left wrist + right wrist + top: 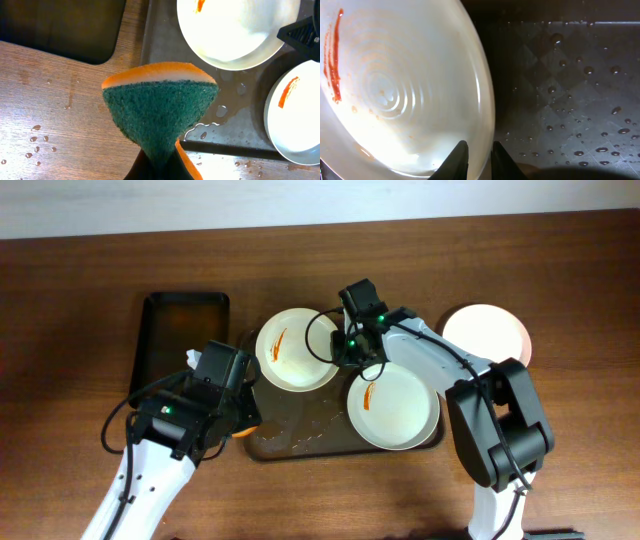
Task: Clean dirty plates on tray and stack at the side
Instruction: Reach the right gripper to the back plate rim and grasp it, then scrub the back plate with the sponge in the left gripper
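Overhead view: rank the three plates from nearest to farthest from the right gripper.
1. Upper-left plate on the tray: its rim sits between the fingers of the right gripper.
2. Lower-right plate, also on the tray, just below the gripper.
3. Plate off the tray, out to the far right.

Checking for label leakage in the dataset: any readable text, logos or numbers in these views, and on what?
None readable in any view.
Dirty plates, tray, sponge, black tray: unmarked, only sauce smears and water drops.
Arms: green lights only, any marking too small to read.
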{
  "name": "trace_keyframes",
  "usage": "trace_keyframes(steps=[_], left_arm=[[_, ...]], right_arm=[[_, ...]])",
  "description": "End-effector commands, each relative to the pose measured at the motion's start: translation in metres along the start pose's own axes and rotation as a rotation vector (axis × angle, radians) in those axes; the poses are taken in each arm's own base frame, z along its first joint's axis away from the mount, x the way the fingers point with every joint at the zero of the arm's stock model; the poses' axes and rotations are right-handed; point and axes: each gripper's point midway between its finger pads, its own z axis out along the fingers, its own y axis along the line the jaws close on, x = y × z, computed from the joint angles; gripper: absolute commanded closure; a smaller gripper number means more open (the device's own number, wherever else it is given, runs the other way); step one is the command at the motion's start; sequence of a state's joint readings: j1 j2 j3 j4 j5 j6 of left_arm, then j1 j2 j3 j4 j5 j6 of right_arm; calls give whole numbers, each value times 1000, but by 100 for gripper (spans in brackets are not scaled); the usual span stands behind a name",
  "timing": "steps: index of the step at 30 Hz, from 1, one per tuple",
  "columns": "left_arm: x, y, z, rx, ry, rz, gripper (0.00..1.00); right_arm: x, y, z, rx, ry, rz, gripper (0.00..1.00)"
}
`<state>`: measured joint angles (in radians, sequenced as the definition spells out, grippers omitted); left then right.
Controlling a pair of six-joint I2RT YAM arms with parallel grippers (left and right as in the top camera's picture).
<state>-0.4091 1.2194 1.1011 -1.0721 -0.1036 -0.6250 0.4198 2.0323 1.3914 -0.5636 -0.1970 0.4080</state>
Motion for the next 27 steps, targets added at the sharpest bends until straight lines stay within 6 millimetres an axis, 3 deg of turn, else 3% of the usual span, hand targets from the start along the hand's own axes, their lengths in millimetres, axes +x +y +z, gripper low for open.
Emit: trace_keyframes(steps=[1, 5, 7, 9, 15, 17, 21, 25, 27], left_arm=[[0, 1, 1, 0, 1, 8, 100], [0, 1, 1, 1, 1, 8, 100], [0, 1, 1, 0, 1, 8, 100], [0, 1, 1, 0, 1, 8, 100], [1, 0, 12, -16, 28, 95, 100], [-2, -6, 25, -11, 42, 109, 100], [7, -40, 65, 118, 155, 211, 100], [13, -48, 105, 118, 227, 209, 100], [17, -70, 121, 219, 268, 210, 100]], right_arm=[[5, -5, 12, 12, 32, 0, 81], [22, 4, 27, -30, 100, -3, 81], [28, 12, 30, -34, 110, -25, 92], [36, 18, 30, -30, 131, -39, 96], [58, 5, 26, 20, 224, -19, 96], [65, 2, 25, 38, 250, -14, 96], [89, -12, 16, 99, 352, -40, 96], [94, -13, 14, 101, 371, -42, 96], [93, -13, 15, 100, 368, -45, 96]])
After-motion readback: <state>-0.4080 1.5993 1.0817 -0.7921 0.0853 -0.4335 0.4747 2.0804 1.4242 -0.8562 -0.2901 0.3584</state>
